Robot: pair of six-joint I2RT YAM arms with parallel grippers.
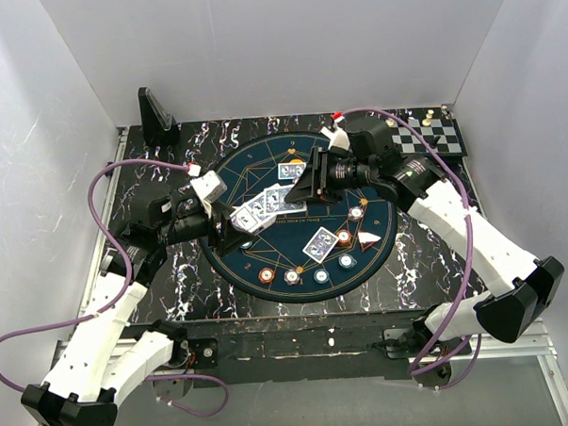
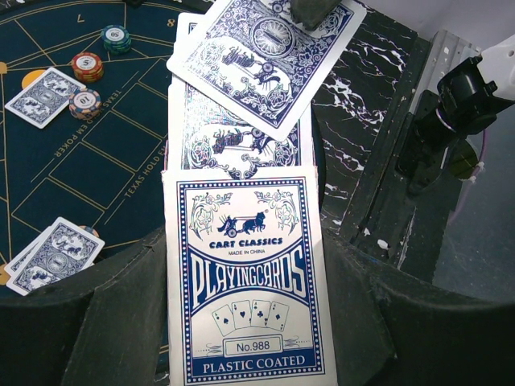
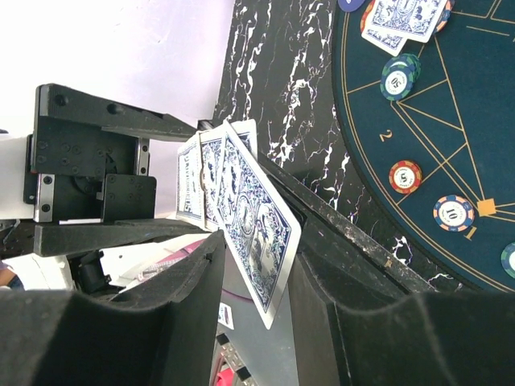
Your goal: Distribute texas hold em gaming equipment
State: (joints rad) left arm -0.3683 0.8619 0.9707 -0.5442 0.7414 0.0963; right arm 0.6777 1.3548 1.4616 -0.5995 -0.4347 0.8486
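Uppermost card (image 2: 257, 72) is cropped by top edge

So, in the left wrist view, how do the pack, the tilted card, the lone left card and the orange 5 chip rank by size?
pack: largest, but nearest the camera
tilted card
lone left card: probably the same true size as the tilted one
orange 5 chip: smallest

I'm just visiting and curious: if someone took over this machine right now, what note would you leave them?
Left gripper: shut on the card pack, held over the left part of the mat.
Right gripper: shut on the top card, fanned off the pack.
Done: face-down cards lie at several spots on the mat, and chips sit along its near rim.
Left: set this card down; more dealing probably remains.
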